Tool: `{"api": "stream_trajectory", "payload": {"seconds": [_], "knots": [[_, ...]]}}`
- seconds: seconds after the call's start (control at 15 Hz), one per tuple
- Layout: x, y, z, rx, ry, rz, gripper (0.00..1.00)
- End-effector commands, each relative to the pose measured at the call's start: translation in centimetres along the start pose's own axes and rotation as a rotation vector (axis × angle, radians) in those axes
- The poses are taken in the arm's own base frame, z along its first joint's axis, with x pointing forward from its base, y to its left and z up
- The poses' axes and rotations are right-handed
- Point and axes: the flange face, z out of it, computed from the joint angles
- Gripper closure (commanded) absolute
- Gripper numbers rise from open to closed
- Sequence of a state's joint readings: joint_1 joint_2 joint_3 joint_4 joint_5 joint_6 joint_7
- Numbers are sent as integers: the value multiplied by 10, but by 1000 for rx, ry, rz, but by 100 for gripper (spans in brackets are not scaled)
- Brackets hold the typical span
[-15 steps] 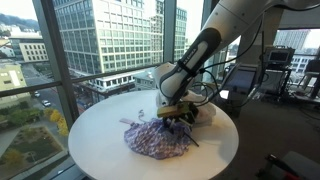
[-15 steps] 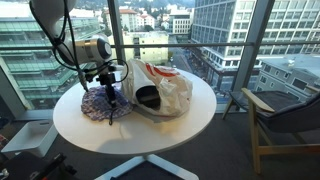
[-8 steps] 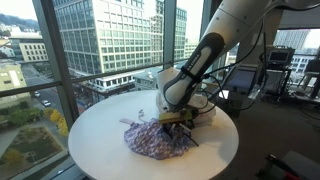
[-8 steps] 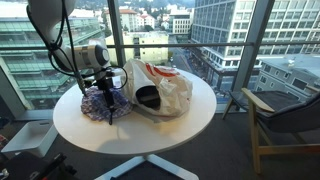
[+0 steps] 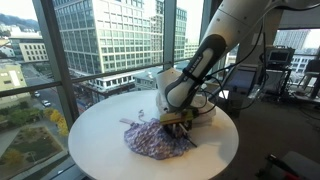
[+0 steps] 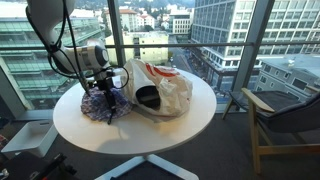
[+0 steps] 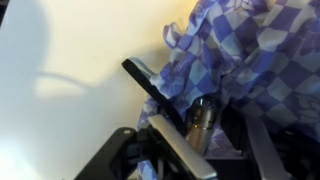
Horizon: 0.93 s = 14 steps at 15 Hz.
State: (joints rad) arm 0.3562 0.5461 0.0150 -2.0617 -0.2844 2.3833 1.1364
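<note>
the gripper [image 5: 178, 118] points straight down into the checked cloth [image 5: 150, 142], fingers on each side of a shiny cylinder (i cannot tell if they squeeze it). the cloth lies bunched on the round table [image 5: 95, 130] beside a plastic bag [image 6: 165, 92], so folds stick up.

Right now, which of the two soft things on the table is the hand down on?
The blue-checked cloth: the hand is down among its folds. The white plastic bag only lies beside it.
</note>
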Motion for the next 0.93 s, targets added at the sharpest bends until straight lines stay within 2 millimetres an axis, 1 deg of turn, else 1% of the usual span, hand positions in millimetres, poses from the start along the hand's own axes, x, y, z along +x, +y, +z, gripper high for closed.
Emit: {"api": "stream_trajectory", "payload": {"seconds": [0.0,0.13,0.2,0.27,0.33,0.53,0.87], "knots": [[-2,4,-6,3,20,-35,70],[-3,4,-8,1,15,-41,86],[-5,4,-11,-1,9,-45,90],[-6,5,-13,-12,9,-49,87],[-7,5,-18,-20,12,-52,86],[-10,8,-39,-28,23,-51,86],[-11,20,-95,-36,29,-37,86]]}}
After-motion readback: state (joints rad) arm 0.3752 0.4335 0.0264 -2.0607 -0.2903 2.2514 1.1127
